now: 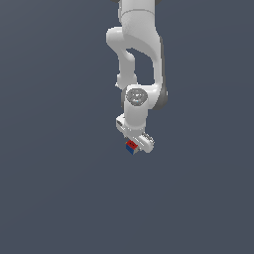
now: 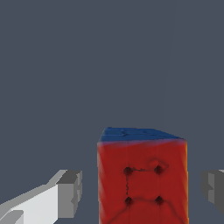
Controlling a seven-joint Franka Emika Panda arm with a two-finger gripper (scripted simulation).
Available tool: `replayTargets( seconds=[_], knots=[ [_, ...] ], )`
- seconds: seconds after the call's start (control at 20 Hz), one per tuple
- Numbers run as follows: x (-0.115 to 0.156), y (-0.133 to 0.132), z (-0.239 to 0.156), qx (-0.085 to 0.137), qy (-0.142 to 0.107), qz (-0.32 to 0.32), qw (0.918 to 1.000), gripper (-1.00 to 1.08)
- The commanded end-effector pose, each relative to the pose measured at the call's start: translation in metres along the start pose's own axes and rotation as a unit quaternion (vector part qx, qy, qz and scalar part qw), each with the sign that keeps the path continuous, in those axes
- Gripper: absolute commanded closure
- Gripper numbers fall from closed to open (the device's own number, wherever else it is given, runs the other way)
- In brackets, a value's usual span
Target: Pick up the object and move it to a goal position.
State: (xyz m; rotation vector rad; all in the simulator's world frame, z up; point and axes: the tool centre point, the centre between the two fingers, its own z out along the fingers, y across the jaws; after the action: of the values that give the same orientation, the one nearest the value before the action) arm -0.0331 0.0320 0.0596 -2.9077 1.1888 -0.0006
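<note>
The object, a tiny cube (image 1: pixel 131 146) with red and blue faces, sits at the tip of my white gripper (image 1: pixel 137 146) in the exterior view, below the arm. In the wrist view the cube (image 2: pixel 142 175) fills the space between my fingers, a red face toward the camera and a blue face beyond it. My gripper (image 2: pixel 142 189) is open around it. The grey fingertips (image 2: pixel 70 192) stand on either side of the cube, with a small gap on each side. No goal marker shows.
The white arm (image 1: pixel 139 59) hangs down from the top of the exterior view. Around it there is only a plain dark grey-blue surface (image 1: pixel 59 188), with no other objects or edges in view.
</note>
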Motion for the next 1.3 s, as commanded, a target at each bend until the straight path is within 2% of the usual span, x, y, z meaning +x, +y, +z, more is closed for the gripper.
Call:
replayTargets(
  seconds=[0.0, 0.35, 0.4, 1.25],
  knots=[
    [-0.001, 0.0, 0.013, 0.0, 0.0, 0.0, 1.0, -0.92],
    [0.0, 0.0, 0.026, 0.0, 0.0, 0.001, 1.0, -0.92],
    [0.0, 0.0, 0.026, 0.0, 0.0, 0.001, 1.0, 1.08],
    [0.003, -0.009, 0.015, 0.0, 0.0, 0.001, 1.0, 1.08]
  ],
)
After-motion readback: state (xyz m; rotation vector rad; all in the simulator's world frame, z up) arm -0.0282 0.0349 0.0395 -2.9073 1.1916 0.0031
